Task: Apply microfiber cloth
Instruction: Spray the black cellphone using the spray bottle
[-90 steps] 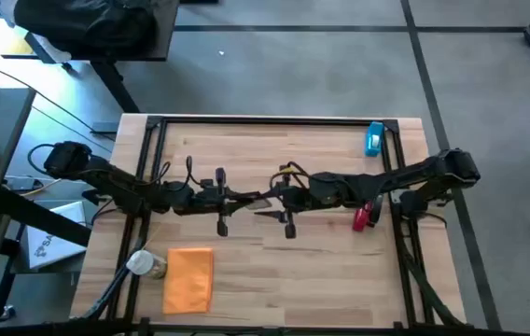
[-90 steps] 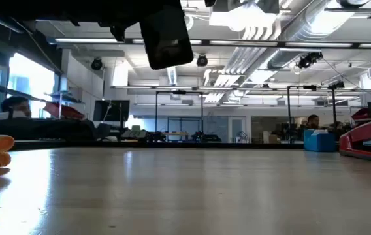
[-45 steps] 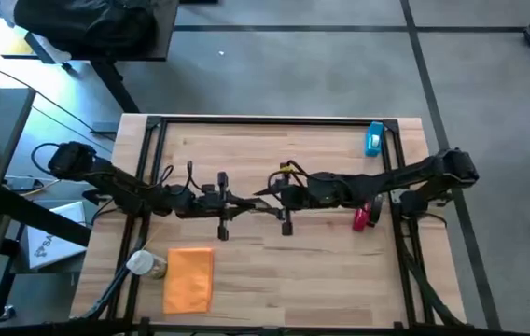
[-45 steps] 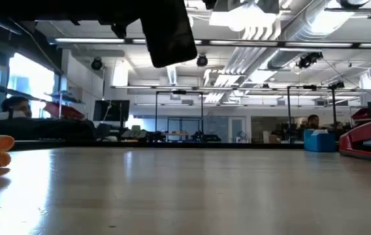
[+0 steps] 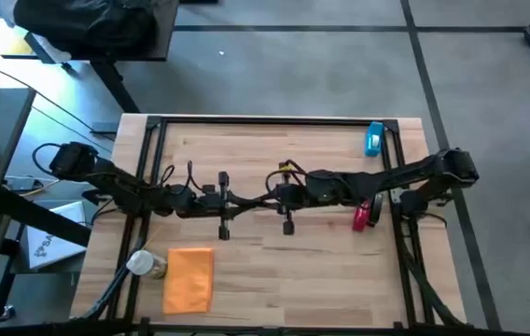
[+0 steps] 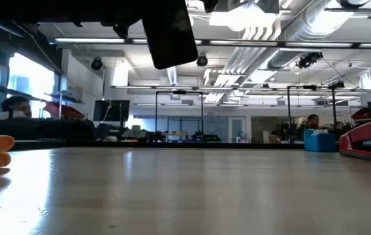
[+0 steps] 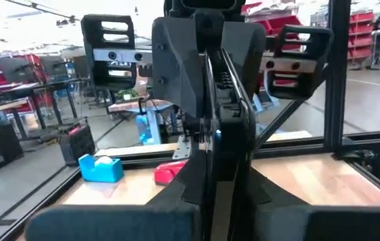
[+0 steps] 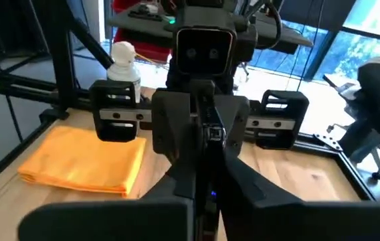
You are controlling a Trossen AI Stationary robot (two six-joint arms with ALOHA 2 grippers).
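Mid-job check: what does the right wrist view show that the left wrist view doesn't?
Only the right wrist view: the folded bright-orange microfiber cloth, a white-capped bottle beside it, and the left pincer facing the camera. Only the left wrist view: a blue box-shaped object, a red stapler-like object, and the right pincer facing it. Both: the light wooden table.

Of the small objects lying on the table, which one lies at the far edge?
The blue tape dispenser, at the far right corner. The red stapler sits mid-right, while the microfiber cloth and white-capped bottle lie at the near left.
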